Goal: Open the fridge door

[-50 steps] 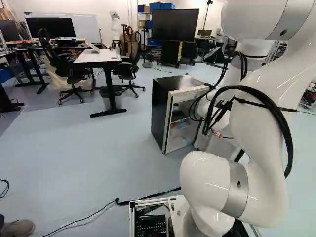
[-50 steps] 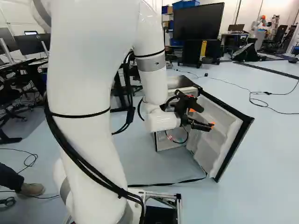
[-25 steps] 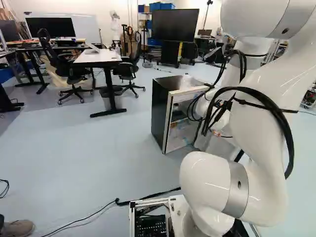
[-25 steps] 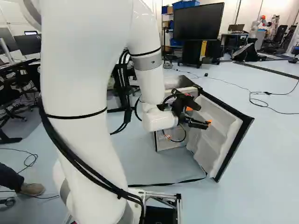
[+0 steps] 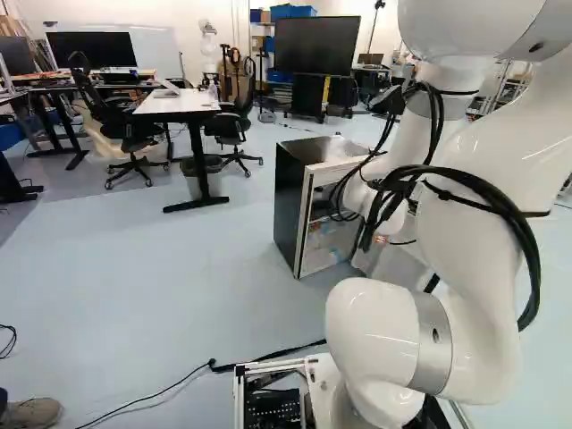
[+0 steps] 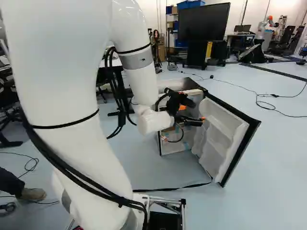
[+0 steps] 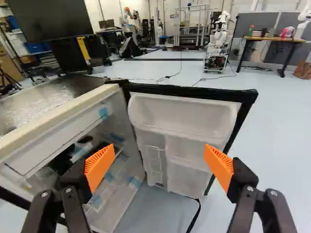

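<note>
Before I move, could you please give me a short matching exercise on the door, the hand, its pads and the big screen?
1. Fridge door
2. Hand
3. Finger pads
4. Big screen

A. orange
B. beyond the fridge
C. swung open
D. fingers spread apart

Right pairs: 1-C; 2-D; 3-A; 4-B

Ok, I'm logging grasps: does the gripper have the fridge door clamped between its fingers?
No, the gripper is open, its orange pads wide apart, and the fridge door stands ahead of them, not gripped.
</note>
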You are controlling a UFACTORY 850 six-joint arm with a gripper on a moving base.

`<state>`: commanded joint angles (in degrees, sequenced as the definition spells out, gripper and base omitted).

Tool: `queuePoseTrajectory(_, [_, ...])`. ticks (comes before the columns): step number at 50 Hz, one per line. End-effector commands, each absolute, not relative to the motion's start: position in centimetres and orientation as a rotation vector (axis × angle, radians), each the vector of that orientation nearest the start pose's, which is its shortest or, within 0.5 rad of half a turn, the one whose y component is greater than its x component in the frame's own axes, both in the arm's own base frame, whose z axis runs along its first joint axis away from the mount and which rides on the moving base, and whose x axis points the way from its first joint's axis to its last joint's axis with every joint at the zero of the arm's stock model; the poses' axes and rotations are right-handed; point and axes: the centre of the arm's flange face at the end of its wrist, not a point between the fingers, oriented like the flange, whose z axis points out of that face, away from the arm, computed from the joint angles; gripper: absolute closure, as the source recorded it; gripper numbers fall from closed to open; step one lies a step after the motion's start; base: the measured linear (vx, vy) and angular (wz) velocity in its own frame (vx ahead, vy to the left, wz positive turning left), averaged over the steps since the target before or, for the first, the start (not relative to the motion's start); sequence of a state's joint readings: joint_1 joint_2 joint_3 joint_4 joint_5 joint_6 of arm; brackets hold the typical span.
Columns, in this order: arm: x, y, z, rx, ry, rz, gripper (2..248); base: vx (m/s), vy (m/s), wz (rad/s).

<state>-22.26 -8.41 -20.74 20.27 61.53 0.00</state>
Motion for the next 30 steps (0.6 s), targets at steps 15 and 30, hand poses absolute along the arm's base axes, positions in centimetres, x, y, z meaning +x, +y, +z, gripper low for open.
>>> queuePoseTrajectory(15, [33.1,-12.3,35.1,-2.652,0.830,-1.990,3,0.000,0.000,0.000])
queuePoseTrajectory(30, [31.6,-7.4,36.1,-2.634,0.528,-1.938,3,0.000,0.000,0.000])
